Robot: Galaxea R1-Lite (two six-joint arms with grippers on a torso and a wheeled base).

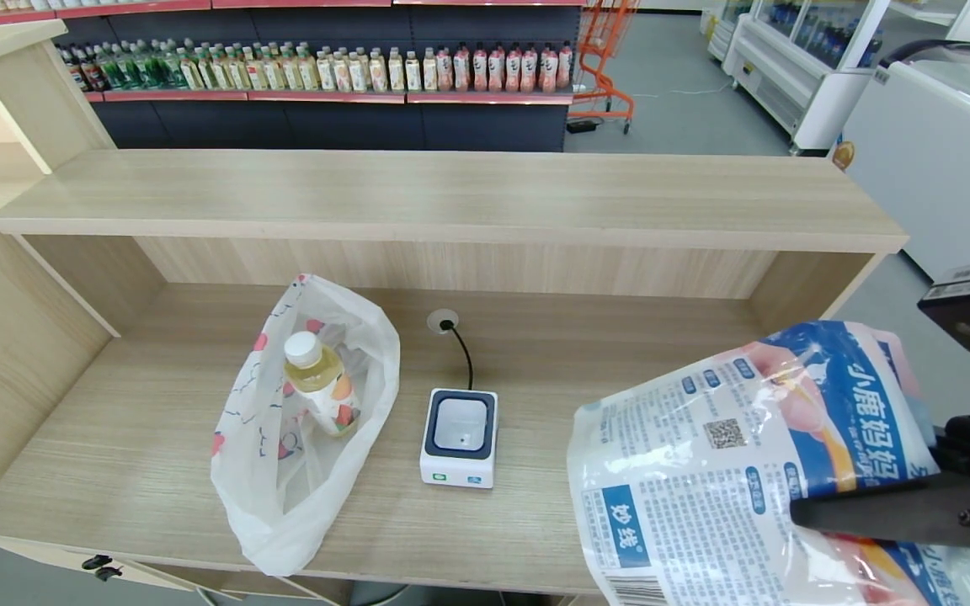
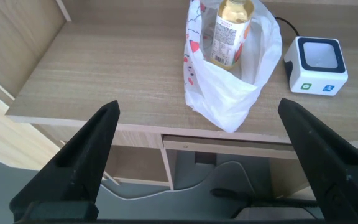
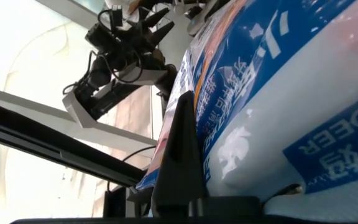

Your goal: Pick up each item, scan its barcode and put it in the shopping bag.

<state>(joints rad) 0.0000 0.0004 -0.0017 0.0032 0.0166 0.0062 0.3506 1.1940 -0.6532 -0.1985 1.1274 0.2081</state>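
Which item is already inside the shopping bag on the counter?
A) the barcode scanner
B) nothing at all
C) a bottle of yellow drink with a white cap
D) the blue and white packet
C: the bottle sits inside the open shopping bag, while the blue and white packet is held in the right claw and the scanner rests on the counter beside the bag.

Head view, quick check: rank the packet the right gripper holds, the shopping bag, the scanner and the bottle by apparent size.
1. blue-and-white packet, though it is nearest the camera, so that lead is unsure.
2. shopping bag.
3. scanner and bottle look about alike; I won't rank them.
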